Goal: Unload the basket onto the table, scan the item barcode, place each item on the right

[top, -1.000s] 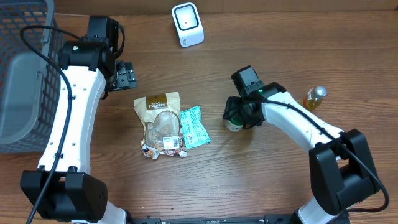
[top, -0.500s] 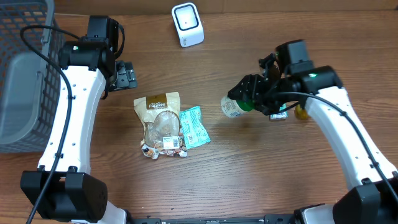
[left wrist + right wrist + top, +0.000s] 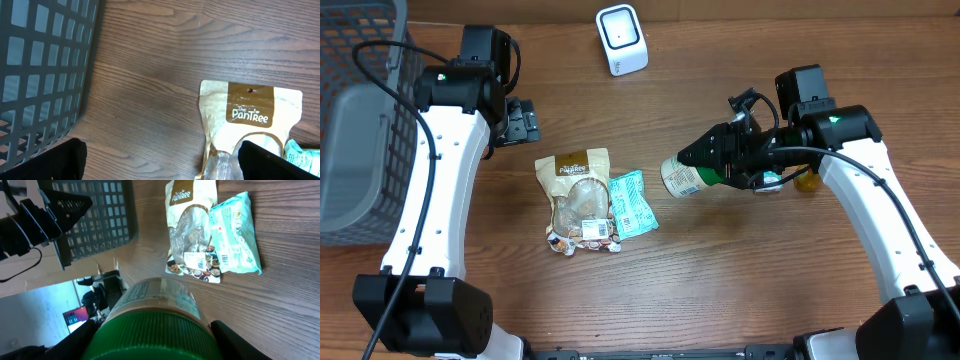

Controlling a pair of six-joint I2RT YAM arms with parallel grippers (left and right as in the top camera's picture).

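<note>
The right gripper pinches a green-lidded jar sideways over the counter; the left gripper stands spread wide

Even, soft light; my views are mostly sharp.
Overhead I see faint shadows beside the left arm on the table. My right wrist view bends at its edges, and the lid up close is blurred.

Basket stands far left, scanner at the back, packet against the pouch's right, jar farther right.
</note>
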